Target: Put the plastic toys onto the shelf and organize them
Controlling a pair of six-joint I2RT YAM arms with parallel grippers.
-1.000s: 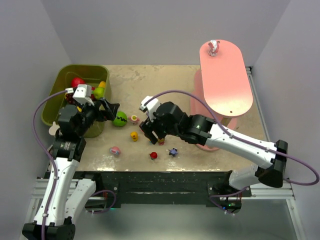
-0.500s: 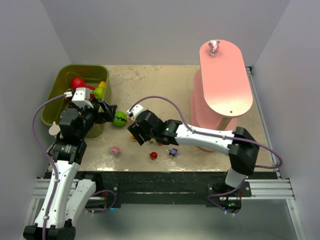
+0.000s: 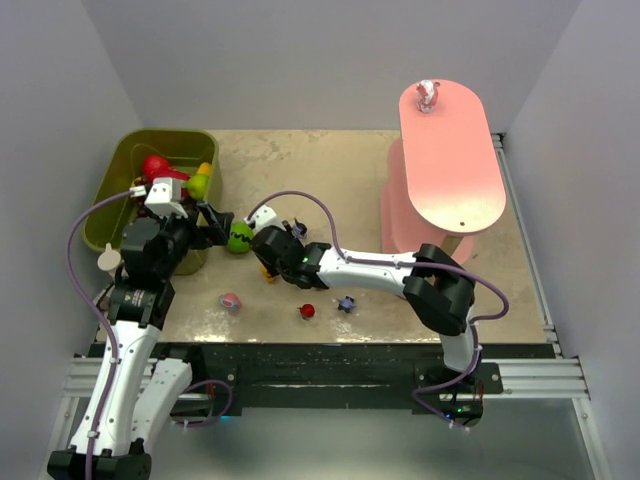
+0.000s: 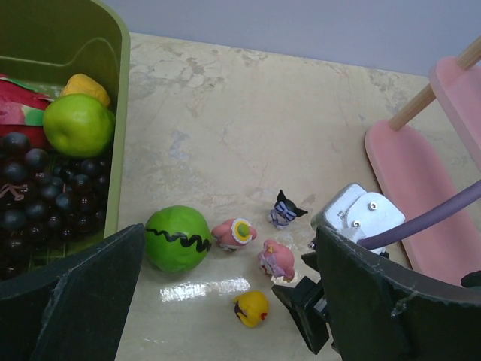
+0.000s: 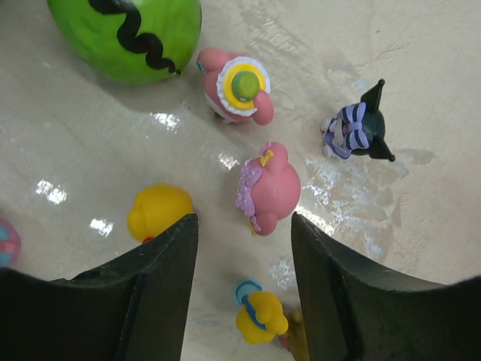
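Observation:
Several small plastic toys lie on the table beside a green ball point(image 3: 239, 237). In the right wrist view a pink figurine point(image 5: 269, 188) lies just ahead of my open right gripper point(image 5: 244, 226). A yellow one point(image 5: 158, 212) is by its left finger, and a small yellow-and-blue one point(image 5: 259, 312) lies between the fingers. A pink toy with a hat point(image 5: 237, 86) and a dark purple one point(image 5: 357, 131) lie farther off. My left gripper point(image 4: 230, 256) is open and empty by the bin's right rim. The pink shelf point(image 3: 450, 160) stands at the right with one figurine point(image 3: 428, 95) on its top board.
The olive-green bin point(image 3: 120, 180) at the left holds grapes point(image 4: 37, 180), a green apple point(image 4: 77, 124) and other fake fruit. More toys lie near the front edge: a pink one point(image 3: 230, 300), a red one point(image 3: 307, 311) and a dark purple one point(image 3: 346, 303).
My right arm has swung left and lowered its gripper over the toys next to the green ball. The left arm has barely moved.

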